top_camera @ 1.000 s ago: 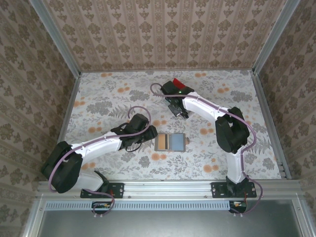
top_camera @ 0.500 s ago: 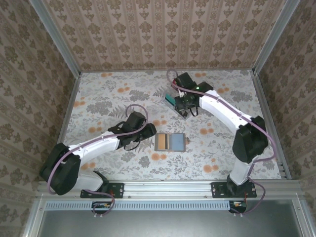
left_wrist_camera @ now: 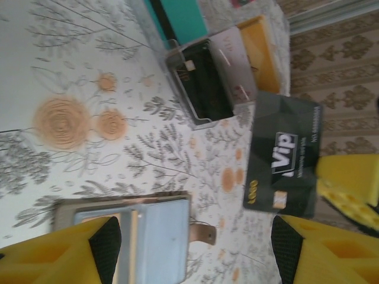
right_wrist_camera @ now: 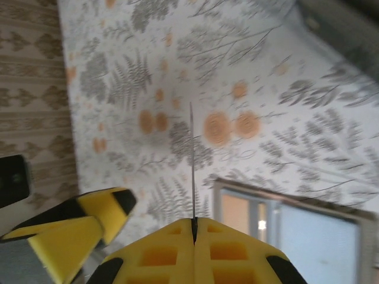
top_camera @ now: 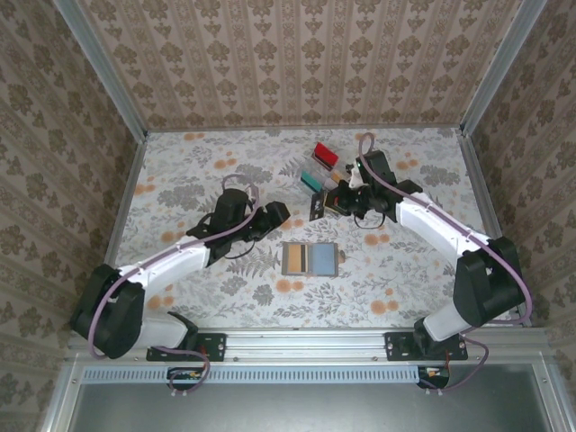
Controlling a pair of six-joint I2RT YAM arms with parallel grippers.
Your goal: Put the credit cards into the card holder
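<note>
The grey card holder (top_camera: 310, 259) lies open on the flowered table, with a tan pocket on its left half and blue-grey on its right; the left wrist view has it low (left_wrist_camera: 139, 234). My right gripper (top_camera: 331, 200) is shut on a black "VIP" credit card (top_camera: 318, 208), held above the table behind the holder. That card (left_wrist_camera: 283, 155) faces the left wrist camera and is edge-on (right_wrist_camera: 193, 160) between my right gripper (right_wrist_camera: 194, 223). My left gripper (top_camera: 277, 212) hangs open left of the card, and nothing lies between the tips of my left gripper (left_wrist_camera: 192, 254).
A clear slotted rack (left_wrist_camera: 204, 89) stands behind, with a teal card (top_camera: 310, 180) and a red card (top_camera: 326, 155) beside it. The table (top_camera: 198, 171) is walled by patterned panels. The holder's brown strap tab (left_wrist_camera: 204, 234) sticks out to its right.
My right arm has turned and risen beside the rack, carrying the black card. My left gripper has drawn back from the holder and opened wider.
</note>
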